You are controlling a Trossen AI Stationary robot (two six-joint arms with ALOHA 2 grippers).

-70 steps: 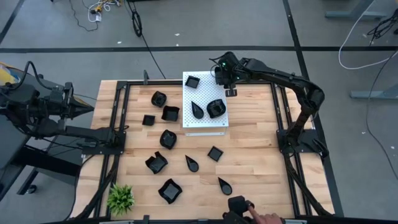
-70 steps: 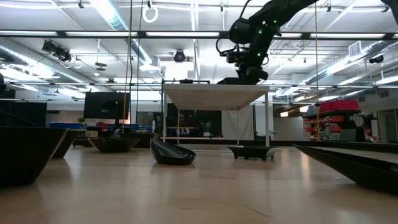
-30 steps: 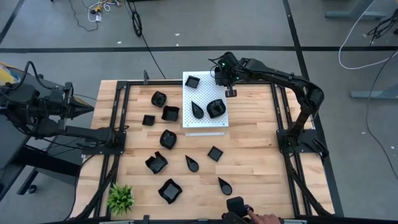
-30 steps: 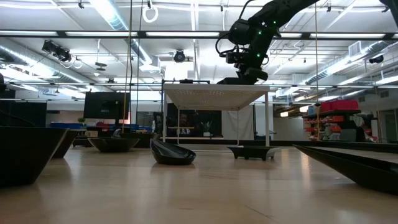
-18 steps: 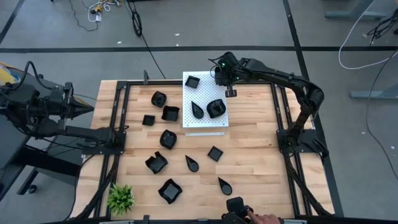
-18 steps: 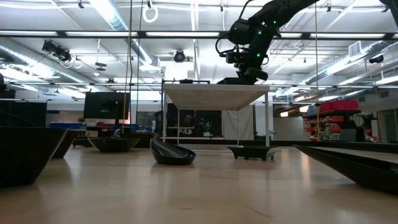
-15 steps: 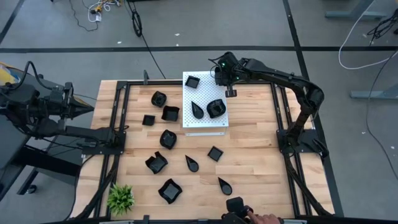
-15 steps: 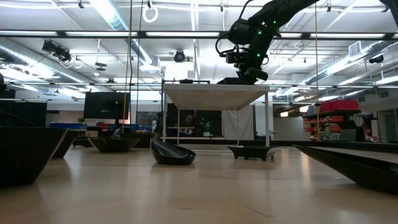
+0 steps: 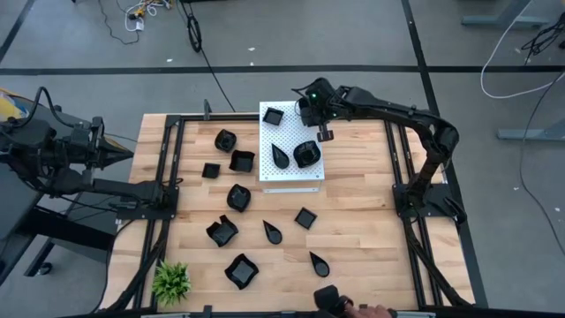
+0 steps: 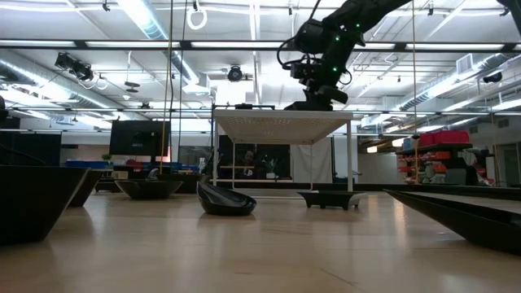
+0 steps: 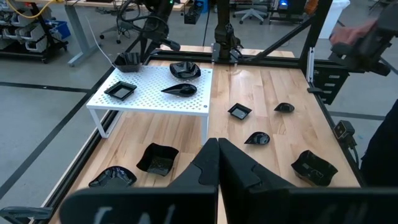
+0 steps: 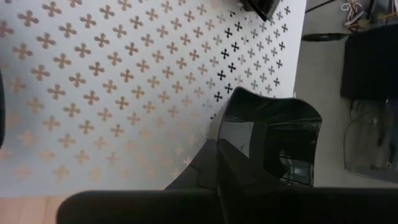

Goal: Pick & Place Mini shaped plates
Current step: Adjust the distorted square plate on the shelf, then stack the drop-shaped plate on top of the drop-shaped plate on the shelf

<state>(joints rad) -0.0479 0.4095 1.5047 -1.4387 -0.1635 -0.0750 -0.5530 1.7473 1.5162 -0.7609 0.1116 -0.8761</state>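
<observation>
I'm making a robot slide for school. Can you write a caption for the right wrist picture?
The right gripper, shut on a glossy black mini plate, above the white perforated board.

Grey concrete floor (image 9: 265,35) all around, crossed by dark lines. Loose cables (image 9: 141,13) lying beyond the far edge, another looping at the right (image 9: 521,53). Pale wooden table top (image 9: 353,221) edged by a black metal frame (image 9: 168,177).

Seen level across the wood: open ceiling of white ducts (image 10: 65,61) and long strip lights (image 10: 146,16). Dark monitor (image 10: 138,138) at the left. Shelving with red bins (image 10: 440,155) at the right.

Office chairs (image 11: 249,9) and a blue crate (image 11: 59,28) far off on the grey floor.
</observation>
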